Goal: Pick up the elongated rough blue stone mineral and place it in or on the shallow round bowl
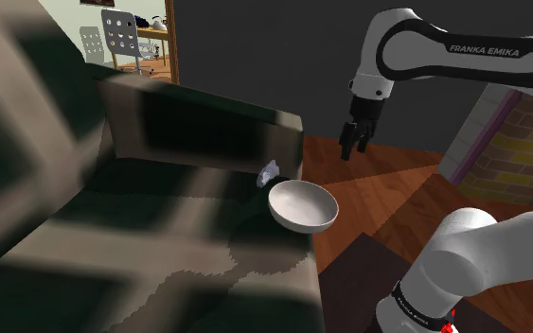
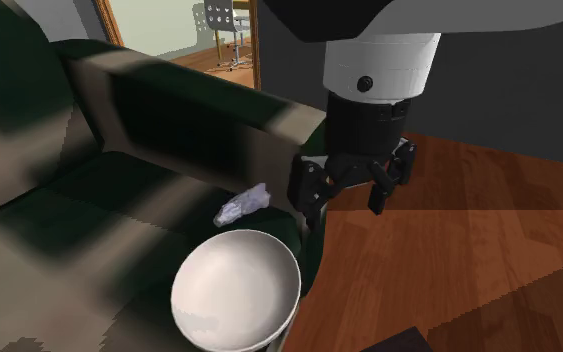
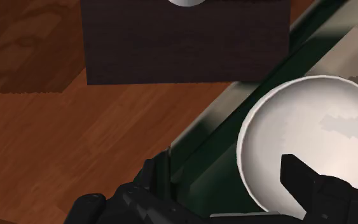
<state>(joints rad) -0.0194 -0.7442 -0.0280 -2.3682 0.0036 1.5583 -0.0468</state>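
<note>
A small pale blue, rough stone lies on the sofa seat against the dark end cushion. Just in front of it, at the seat's edge, sits a shallow white round bowl with nothing in it. My black gripper hangs open in the air past the sofa's end, above the wooden floor, to the right of the stone and the bowl in both exterior views. Nothing is between its fingers.
The sofa has a dark green and beige pattern, with a tall end cushion beside the stone. Wooden floor lies past the sofa. The dark stand sits on it. A brick wall rises at the shoulder view's right.
</note>
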